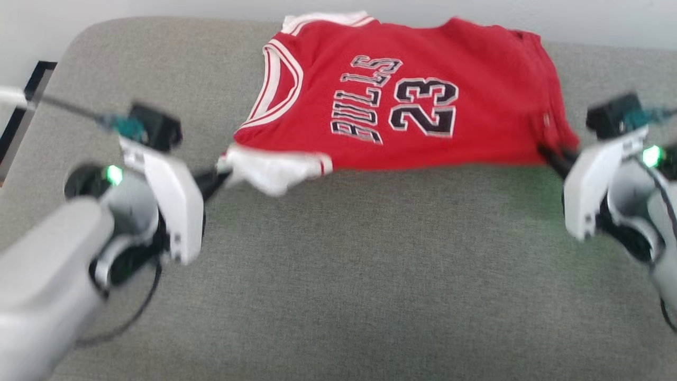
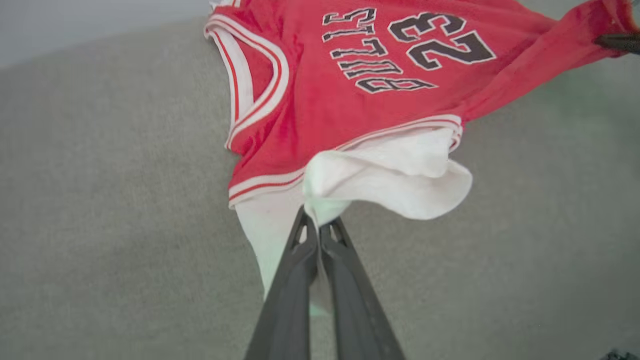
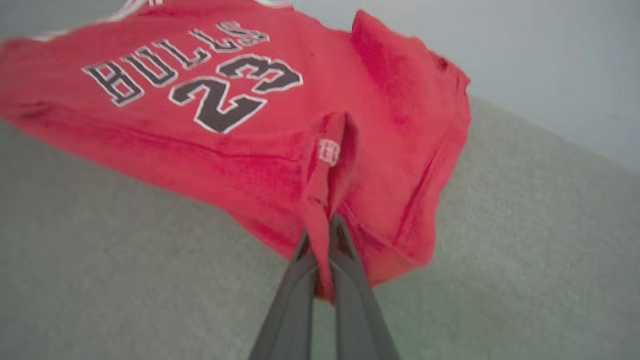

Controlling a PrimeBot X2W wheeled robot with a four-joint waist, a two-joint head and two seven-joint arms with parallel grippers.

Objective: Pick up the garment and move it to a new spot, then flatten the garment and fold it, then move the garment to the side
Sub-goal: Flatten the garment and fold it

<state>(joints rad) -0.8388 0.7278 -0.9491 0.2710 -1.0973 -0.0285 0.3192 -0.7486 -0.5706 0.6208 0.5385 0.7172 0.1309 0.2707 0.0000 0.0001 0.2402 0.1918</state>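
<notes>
So the garment (image 1: 402, 95) is stretched out over the far half of the grey cushion (image 1: 338, 275), left gripper (image 1: 221, 173) pinching its white sleeve, right gripper (image 1: 550, 153) pinching the red hem.

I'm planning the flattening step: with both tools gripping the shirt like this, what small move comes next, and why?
Probably lower both tools toward the grey cushion, keeping the pull. The left tool is shut on the white sleeve, the right tool on the red hem corner, and the garment stretches between them, so setting it down taut should lay it flat.
</notes>
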